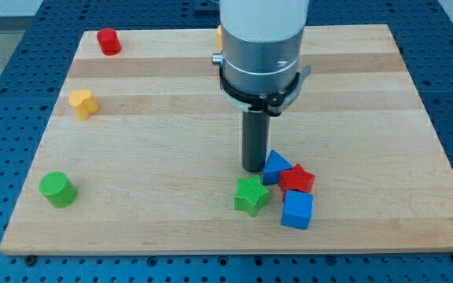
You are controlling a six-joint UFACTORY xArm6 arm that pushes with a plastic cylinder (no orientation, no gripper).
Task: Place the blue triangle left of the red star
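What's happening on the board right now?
The arm's rod is down on the wooden board, with my tip just on the view's left of the blue triangle, close to or touching it. The triangle already sits on the view's left of the red star, touching it. A green star and a blue cube crowd below them. A red block, a yellow block and a green block lie far off at the view's left.

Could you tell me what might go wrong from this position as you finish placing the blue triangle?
My tip sits at the blue triangle, which already touches the red star. Pushing further could shove the star toward the view's right. The blue cube and green star crowd close, so any sweep may knock them too.
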